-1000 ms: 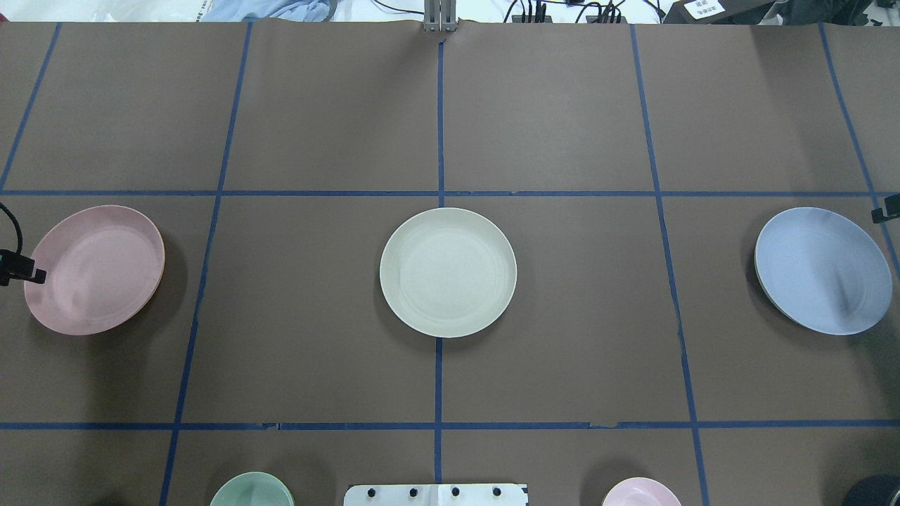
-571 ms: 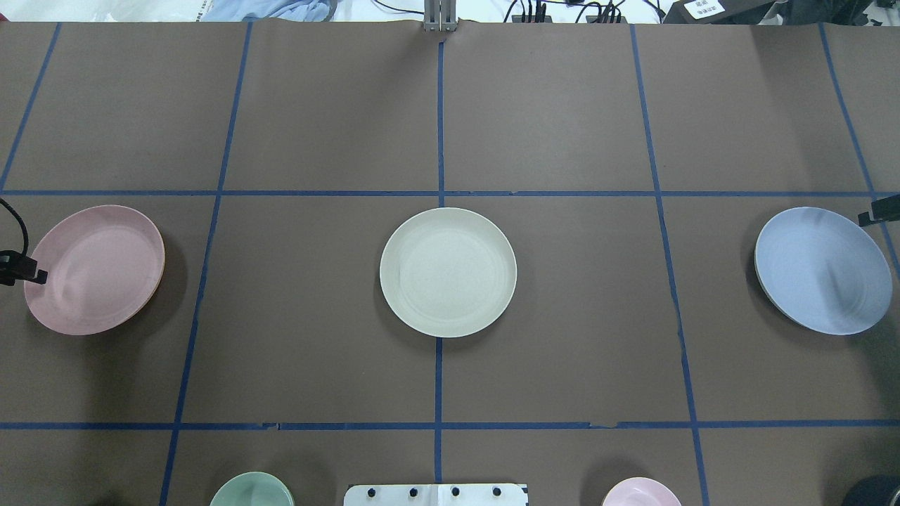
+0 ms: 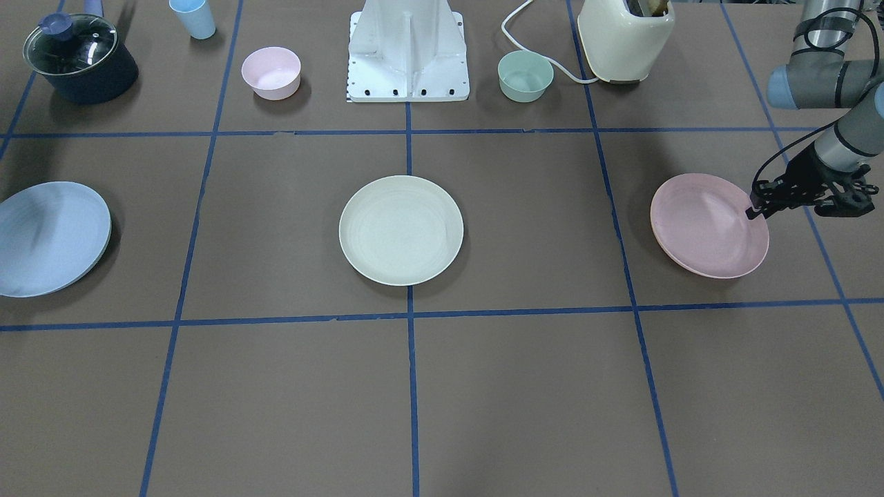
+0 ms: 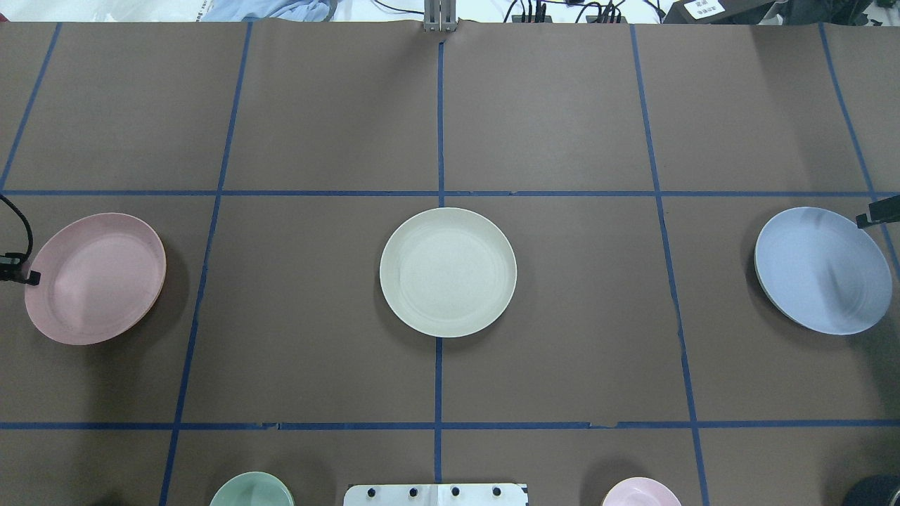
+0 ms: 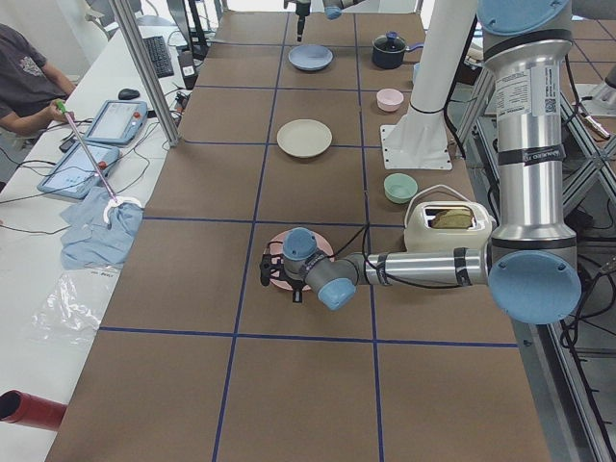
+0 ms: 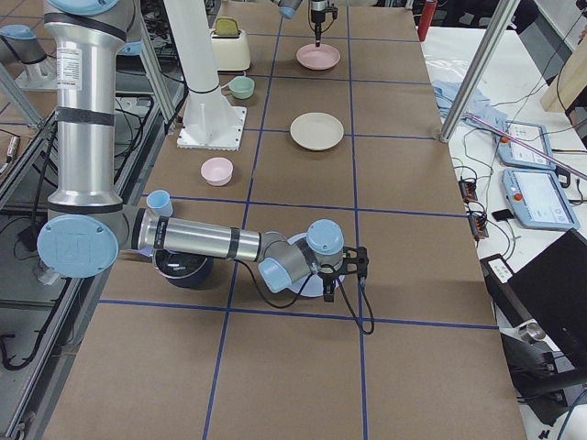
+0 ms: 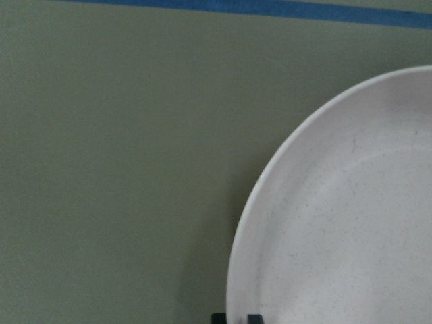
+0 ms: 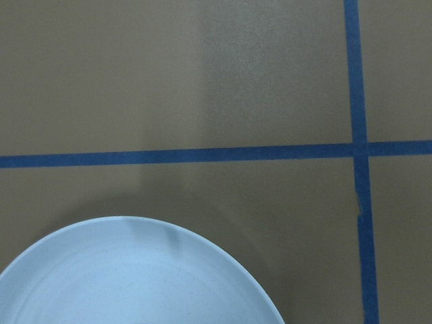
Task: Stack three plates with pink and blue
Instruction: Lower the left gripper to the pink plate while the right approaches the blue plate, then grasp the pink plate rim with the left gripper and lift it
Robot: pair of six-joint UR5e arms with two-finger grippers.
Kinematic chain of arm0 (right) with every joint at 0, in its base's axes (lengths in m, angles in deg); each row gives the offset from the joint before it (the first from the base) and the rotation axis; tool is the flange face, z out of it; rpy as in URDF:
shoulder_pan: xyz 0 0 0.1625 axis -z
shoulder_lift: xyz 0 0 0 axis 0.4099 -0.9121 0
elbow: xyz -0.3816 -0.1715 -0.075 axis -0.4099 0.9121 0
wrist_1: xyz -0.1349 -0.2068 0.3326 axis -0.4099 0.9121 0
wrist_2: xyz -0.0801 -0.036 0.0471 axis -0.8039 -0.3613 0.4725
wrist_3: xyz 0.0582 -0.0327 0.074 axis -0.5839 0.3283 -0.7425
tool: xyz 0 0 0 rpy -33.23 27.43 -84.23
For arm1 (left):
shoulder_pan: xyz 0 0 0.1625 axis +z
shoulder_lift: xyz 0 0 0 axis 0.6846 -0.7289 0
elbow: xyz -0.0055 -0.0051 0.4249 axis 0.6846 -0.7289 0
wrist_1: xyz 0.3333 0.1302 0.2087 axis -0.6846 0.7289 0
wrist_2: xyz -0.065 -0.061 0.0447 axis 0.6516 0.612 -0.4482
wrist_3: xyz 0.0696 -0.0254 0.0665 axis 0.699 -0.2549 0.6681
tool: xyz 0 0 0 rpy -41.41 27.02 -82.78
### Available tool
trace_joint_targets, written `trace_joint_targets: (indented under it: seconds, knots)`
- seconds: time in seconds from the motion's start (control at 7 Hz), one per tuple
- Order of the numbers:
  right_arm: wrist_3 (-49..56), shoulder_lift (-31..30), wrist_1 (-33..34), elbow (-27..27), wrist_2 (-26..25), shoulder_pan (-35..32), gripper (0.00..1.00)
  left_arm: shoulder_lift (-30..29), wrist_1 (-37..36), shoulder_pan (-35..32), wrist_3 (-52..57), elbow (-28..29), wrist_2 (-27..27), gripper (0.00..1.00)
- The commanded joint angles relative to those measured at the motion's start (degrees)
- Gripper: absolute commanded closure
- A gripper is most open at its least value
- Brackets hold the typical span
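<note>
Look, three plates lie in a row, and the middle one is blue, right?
No. The middle one is the cream-green plate; the blue plate lies at one end, the pink plate at the other, as the overhead view shows.

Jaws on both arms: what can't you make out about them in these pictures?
Left gripper: jaws show only as two tips at the left wrist view's bottom edge, either side of the rim of the pink plate; clamped or not, unclear.
Right gripper: mostly cut off by the overhead view's right edge beside the blue plate; absent from its wrist view; jaws unreadable.
</note>
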Motion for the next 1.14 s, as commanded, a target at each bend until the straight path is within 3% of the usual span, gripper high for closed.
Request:
trace_joint_targets:
  seconds: [0.0, 0.43, 0.71, 1.0]
  knots:
    - [0.41, -0.02, -0.02, 0.75, -0.23, -0.02, 0.0, 1.18, -0.17, -0.6, 0.01, -3.56, 1.48, 1.0]
    - [0.59, 0.15, -0.1, 1.1, -1.64, 0.16, 0.0, 0.32, -0.87, -9.38, -0.42, -4.73, 18.75, 1.0]
    - [0.85, -0.37, -2.38, 2.15, -3.66, 1.99, 0.0, -4.23, 0.08, -9.57, -13.44, -5.25, 19.16, 1.0]
    - [1.03, -0.38, -2.74, 3.56, -3.58, 3.58, 0.0, -6.1, 0.01, -9.4, -19.4, -7.71, 18.8, 1.0]
